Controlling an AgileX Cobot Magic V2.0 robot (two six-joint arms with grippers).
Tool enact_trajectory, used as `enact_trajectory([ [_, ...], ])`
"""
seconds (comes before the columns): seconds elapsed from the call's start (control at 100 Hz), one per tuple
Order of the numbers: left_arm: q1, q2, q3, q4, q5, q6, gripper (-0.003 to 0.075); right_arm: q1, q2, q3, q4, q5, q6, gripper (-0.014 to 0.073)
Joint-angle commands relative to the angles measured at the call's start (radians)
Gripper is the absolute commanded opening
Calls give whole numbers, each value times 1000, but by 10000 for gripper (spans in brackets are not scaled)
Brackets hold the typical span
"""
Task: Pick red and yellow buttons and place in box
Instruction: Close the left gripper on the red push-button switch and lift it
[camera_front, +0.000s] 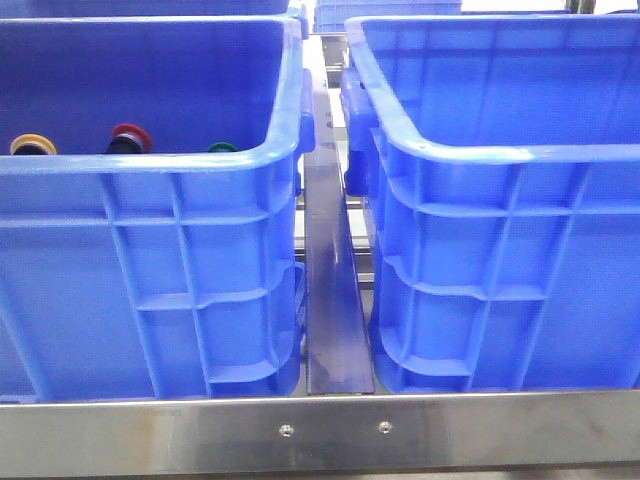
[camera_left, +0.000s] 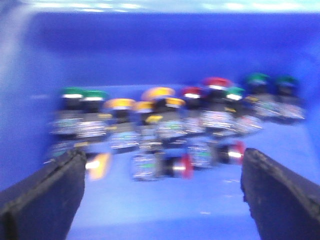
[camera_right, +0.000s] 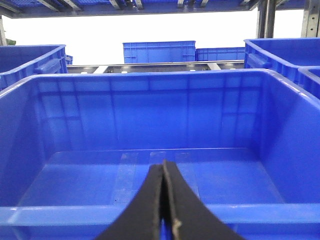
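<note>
Buttons: a crowd of small push-buttons (camera_left: 170, 125) stood on the floor of the left crate (camera_front: 150, 250), seen blurred in the left wrist view; caps were red, yellow and green on dark bodies.
Red buttons: two red caps (camera_left: 216, 83) stood upright toward the crate's back wall; two other red-capped buttons (camera_left: 186, 166) lay on their sides at the front of the group, long axes running across the crate floor, caps facing sideways.
Yellow buttons: several yellow caps (camera_left: 159, 93) stood upright in the middle of the group, caps up.
Front view of buttons: a yellow cap (camera_front: 33, 145), a red cap (camera_front: 129, 136) and a green cap (camera_front: 222, 148) showed just above the left crate's near rim.
Writing: pale bands on the button bodies looked like labels, but the blur made them unreadable; no brand could be read on either crate.
Box: the right crate (camera_front: 510, 250) stood beside the left one, apart from it, with a dark metal bar (camera_front: 335, 300) between them; its ribbed outer wall faced the camera, and the right wrist view showed its inside bare.
Left gripper (camera_left: 162, 195): fingers spread wide apart, holding nothing, hovering inside the left crate just in front of the buttons.
Right gripper (camera_right: 163, 210): fingers pressed together with nothing between them, poised at the near rim of the right crate.
Support: both crates sat behind a steel rail (camera_front: 320, 435) with two screws.
Background: more blue crates (camera_right: 159, 52) stood on a rack farther off.
</note>
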Motion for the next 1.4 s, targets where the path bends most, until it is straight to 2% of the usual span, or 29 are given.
enact_trajectory([
  [0.0, -62, 73, -70, -21, -60, 5, 596, 2, -19, 4, -4, -79, 3, -69],
  [0.2, -156, 297, -188, -13, -58, 3, 596, 2, -19, 4, -4, -79, 3, -69],
  [0.58, -162, 631, -372, 48, -37, 3, 596, 2, -19, 4, -4, -79, 3, -69],
  [1.39, -162, 816, -465, 66, -59, 3, 596, 2, -19, 4, -4, -79, 3, -69],
])
